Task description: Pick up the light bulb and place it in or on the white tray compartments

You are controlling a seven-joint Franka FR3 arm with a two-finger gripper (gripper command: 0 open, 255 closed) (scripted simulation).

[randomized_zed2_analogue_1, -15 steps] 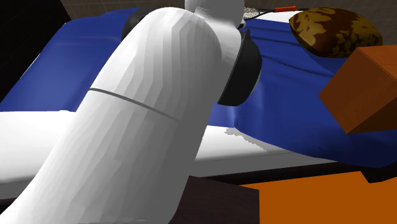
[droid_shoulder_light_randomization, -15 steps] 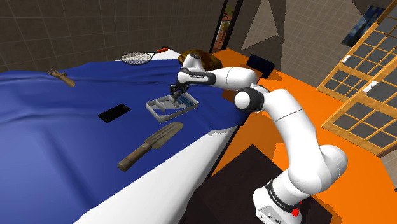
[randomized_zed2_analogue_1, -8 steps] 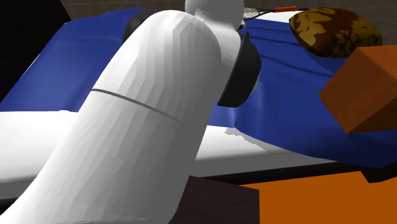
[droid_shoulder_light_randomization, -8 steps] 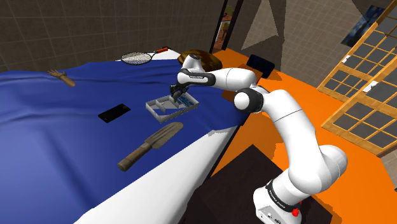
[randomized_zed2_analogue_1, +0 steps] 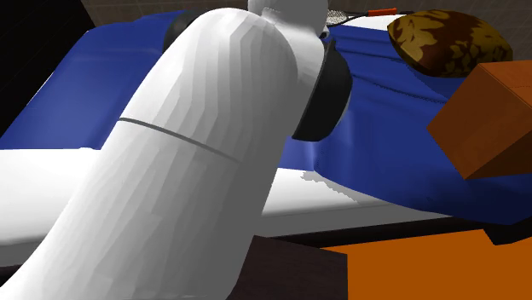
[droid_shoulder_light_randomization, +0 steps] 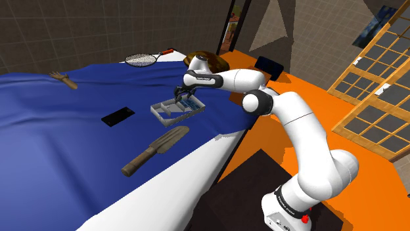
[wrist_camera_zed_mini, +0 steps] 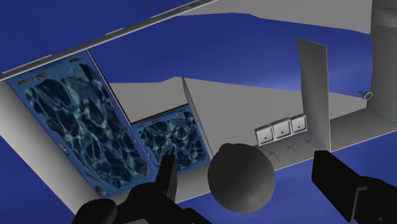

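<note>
So, in the shoulder view the hand (droid_shoulder_light_randomization: 184, 96) hung right over the pale compartment tray (droid_shoulder_light_randomization: 162, 113) on the blue bed (droid_shoulder_light_randomization: 59, 111), presumably lined up for the drop. In the second exterior view the white arm (randomized_zed2_analogue_1: 187, 162) stood in front of the bed. In the wrist view the fingers (wrist_camera_zed_mini: 334, 181) were spread wide, and the grey light bulb (wrist_camera_zed_mini: 242, 177) sat between them touching neither, so it wasn't gripped, just above the tray's dividers.

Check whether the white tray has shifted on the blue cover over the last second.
No. The tray lies just as far from the trowel as before.
</note>
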